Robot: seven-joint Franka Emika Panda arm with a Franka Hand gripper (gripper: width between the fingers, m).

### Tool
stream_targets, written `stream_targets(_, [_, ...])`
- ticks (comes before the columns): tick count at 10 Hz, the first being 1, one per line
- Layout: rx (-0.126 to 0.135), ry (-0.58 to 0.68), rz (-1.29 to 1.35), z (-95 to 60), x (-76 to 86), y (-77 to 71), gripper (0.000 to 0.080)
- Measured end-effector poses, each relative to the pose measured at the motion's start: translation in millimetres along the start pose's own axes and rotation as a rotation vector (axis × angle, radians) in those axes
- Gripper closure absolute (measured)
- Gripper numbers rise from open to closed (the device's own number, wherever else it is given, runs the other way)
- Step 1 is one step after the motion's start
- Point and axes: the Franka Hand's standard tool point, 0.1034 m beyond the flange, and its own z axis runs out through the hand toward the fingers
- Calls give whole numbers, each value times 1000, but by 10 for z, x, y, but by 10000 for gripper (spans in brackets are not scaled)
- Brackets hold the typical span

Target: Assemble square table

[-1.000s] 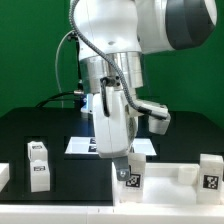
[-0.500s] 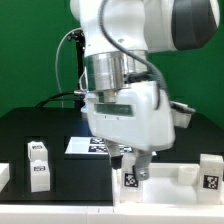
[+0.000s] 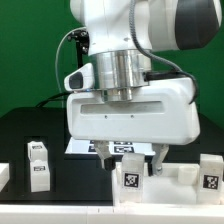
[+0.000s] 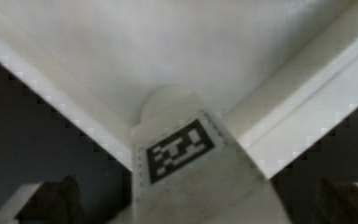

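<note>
At nine o'clock from the hand (image 3: 133,156), a spare leg (image 3: 38,165) lies on the black counter (image 3: 30,125). The hand hangs spread wide, its fingers (image 3: 108,153) clear on either side of the tagged leg (image 3: 130,178). That leg appears to stand on the square top (image 3: 178,176), at six o'clock. At three o'clock waits another leg (image 3: 210,172). Best to centre over the tagged leg, descend straight, then close evenly, keeping it upright.

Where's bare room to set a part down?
Free: black table between the leg at the exterior view's left and the top, in front of the marker board. Crowded: the top, where open jaws straddle the middle leg, with the far leg at the view's right.
</note>
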Motion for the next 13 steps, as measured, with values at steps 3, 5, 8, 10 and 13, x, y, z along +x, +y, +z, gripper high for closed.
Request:
stream_targets(3, [-3, -18, -67, 26, 1, -29, 254])
stream_targets(5, [-3, -20, 61, 31, -5, -28, 392])
stream_targets(8, [-10, -17, 300, 29, 3, -3, 510])
stream_targets(10, [-25, -13, 558, 39, -26, -22, 510])
stream_targets(13, [-14, -99, 1006, 31, -8, -53, 511])
